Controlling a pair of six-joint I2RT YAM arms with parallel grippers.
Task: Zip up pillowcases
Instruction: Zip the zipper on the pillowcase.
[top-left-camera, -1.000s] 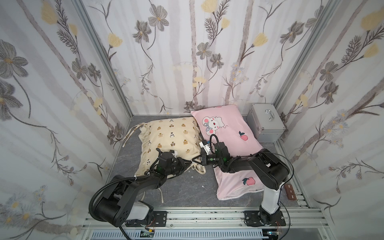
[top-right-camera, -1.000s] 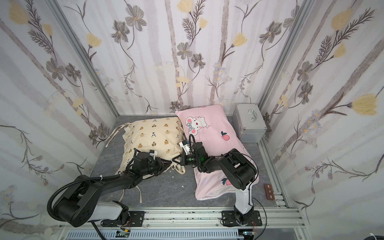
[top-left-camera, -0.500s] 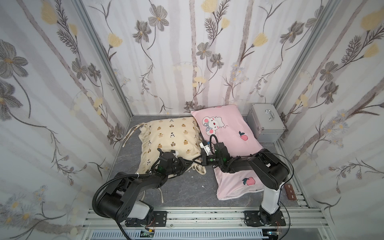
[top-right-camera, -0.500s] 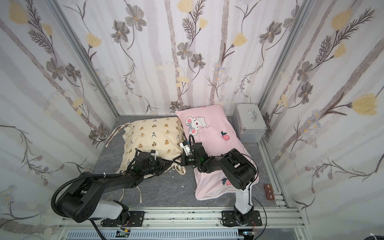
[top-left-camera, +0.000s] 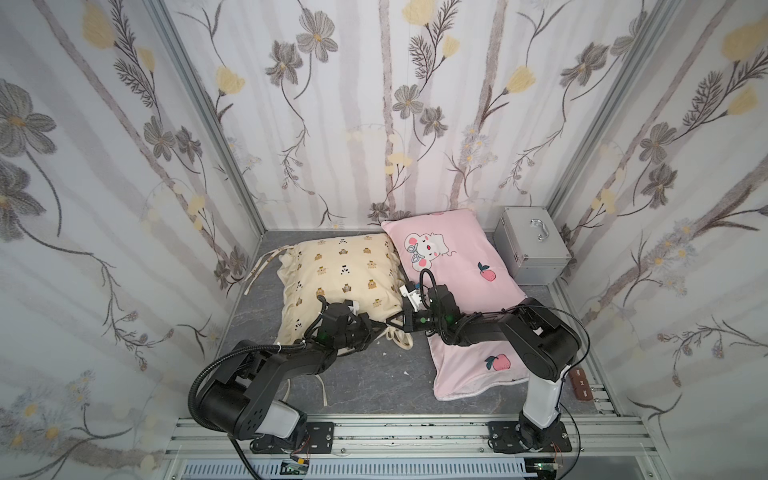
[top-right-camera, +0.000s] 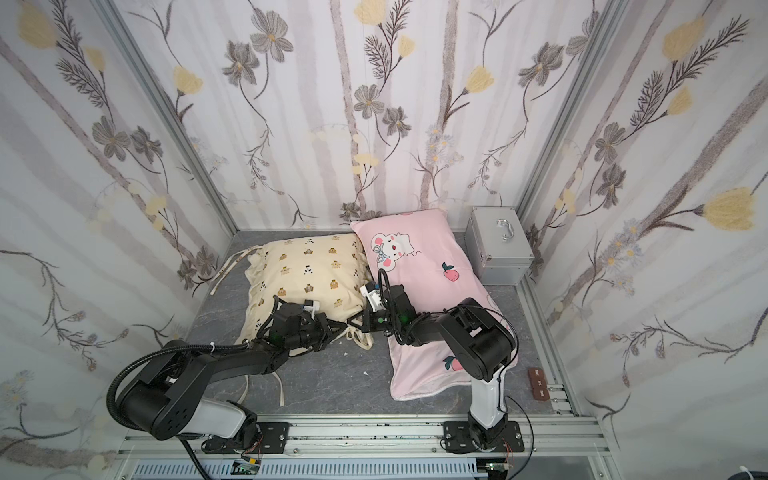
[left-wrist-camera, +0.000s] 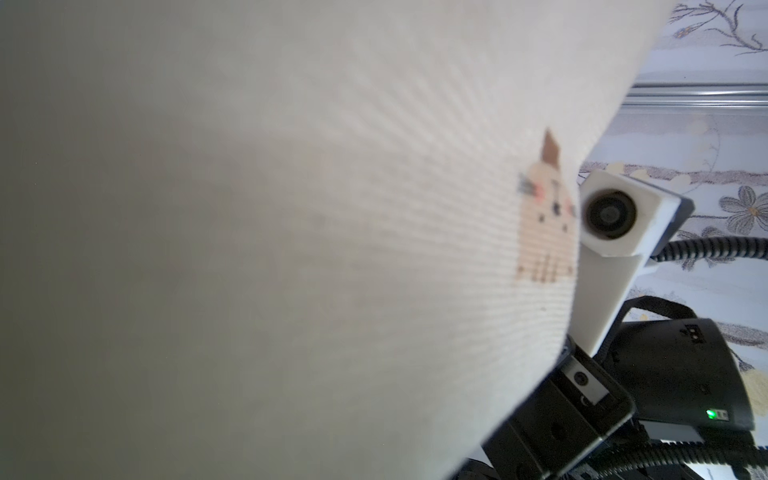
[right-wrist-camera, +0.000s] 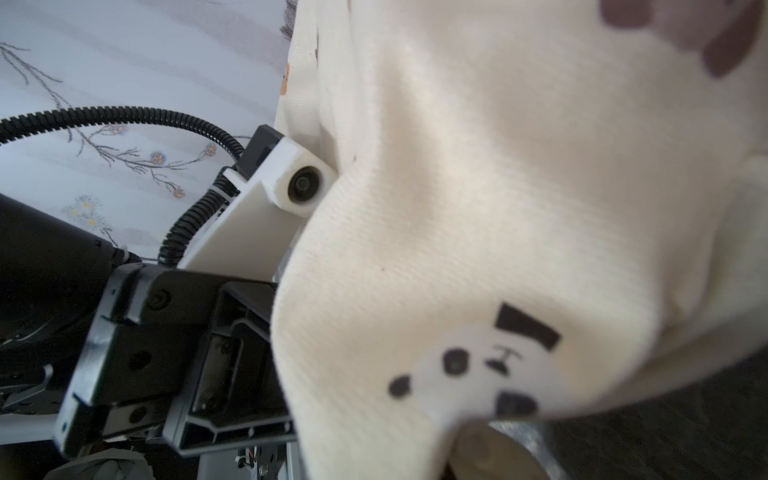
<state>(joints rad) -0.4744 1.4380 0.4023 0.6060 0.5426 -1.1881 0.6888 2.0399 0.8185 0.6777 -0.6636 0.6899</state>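
Observation:
Two pillowcases lie side by side on the grey floor: a cream pillowcase (top-left-camera: 340, 278) (top-right-camera: 307, 274) with bear prints, and to its right a longer pink pillowcase (top-left-camera: 461, 286) (top-right-camera: 419, 270). Both arms reach low to the cream one's near right corner, tip to tip. My left gripper (top-left-camera: 376, 328) (top-right-camera: 338, 329) is shut at that edge. My right gripper (top-left-camera: 395, 322) (top-right-camera: 353, 322) is shut on the corner fabric. Cream fabric (left-wrist-camera: 291, 249) (right-wrist-camera: 498, 208) fills both wrist views and hides the jaws. No zipper shows.
A silver metal case (top-left-camera: 532, 245) stands at the back right beside the pink pillowcase. Loose cream ties (top-left-camera: 262, 266) trail to the left wall, and more ties (top-left-camera: 399, 337) lie under the grippers. A small brown block (top-left-camera: 579, 384) sits on the right rail.
My left gripper has closed at the cream pillowcase's near edge. The right arm stays where it was.

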